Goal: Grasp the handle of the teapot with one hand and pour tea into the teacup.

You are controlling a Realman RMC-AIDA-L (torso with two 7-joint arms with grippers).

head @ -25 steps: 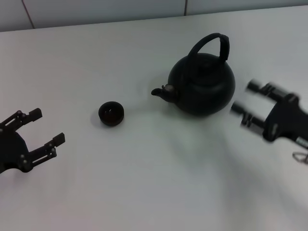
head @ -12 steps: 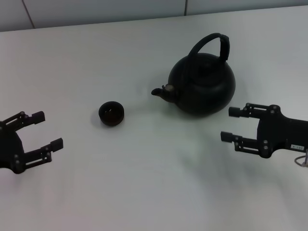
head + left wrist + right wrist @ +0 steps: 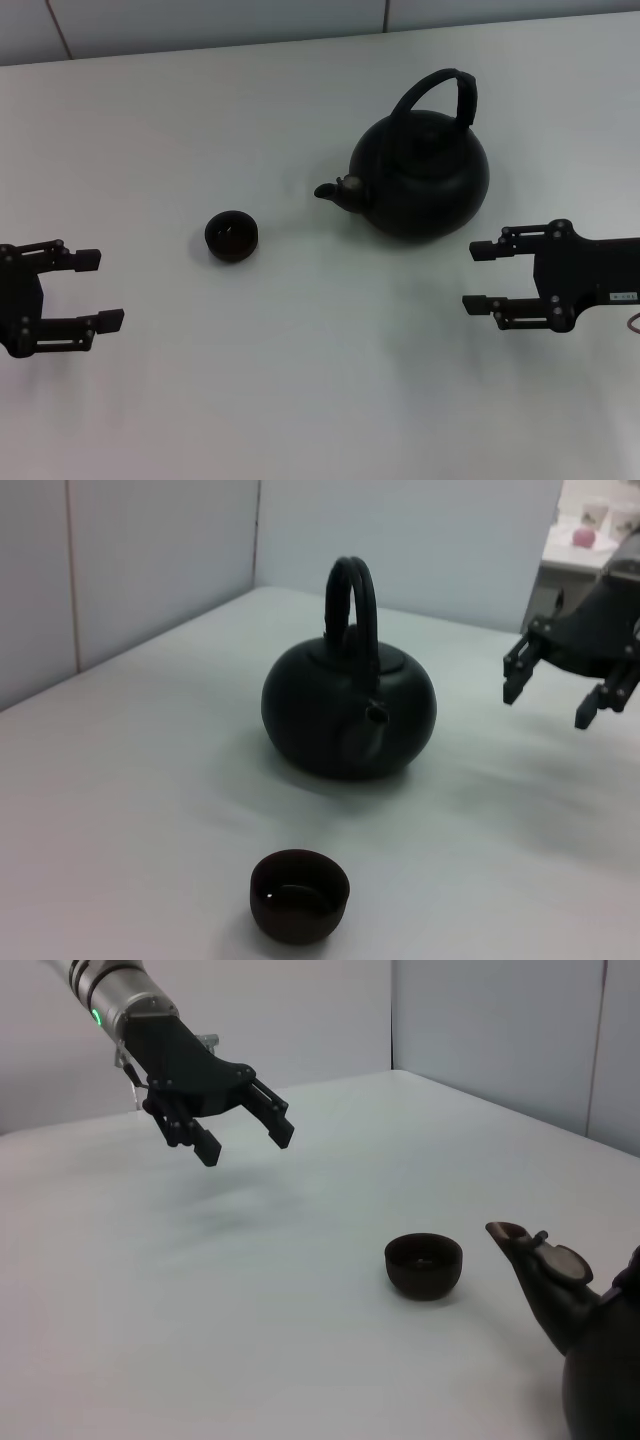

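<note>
The matte-black teapot [image 3: 422, 178] stands upright on the white table, its spout pointing toward the teacup, its arched handle [image 3: 452, 92] standing free above the lid. The small black teacup [image 3: 231, 236] sits to the teapot's left. My right gripper [image 3: 481, 277] is open and empty, just below and right of the teapot, not touching it. My left gripper [image 3: 98, 290] is open and empty at the left edge, well left of the cup. The left wrist view shows the teapot [image 3: 349, 715], the cup [image 3: 299, 894] and the right gripper [image 3: 560, 685]. The right wrist view shows the cup [image 3: 424, 1264], the spout [image 3: 530, 1265] and the left gripper [image 3: 243, 1132].
The white table [image 3: 300, 400] ends at a pale wall along its far side [image 3: 200, 20]. Partition walls show behind the table in the wrist views.
My right gripper has swung down and levelled out, fingers now pointing left toward the teapot. My left gripper has dropped lower and turned level. The teapot and cup have not moved.
</note>
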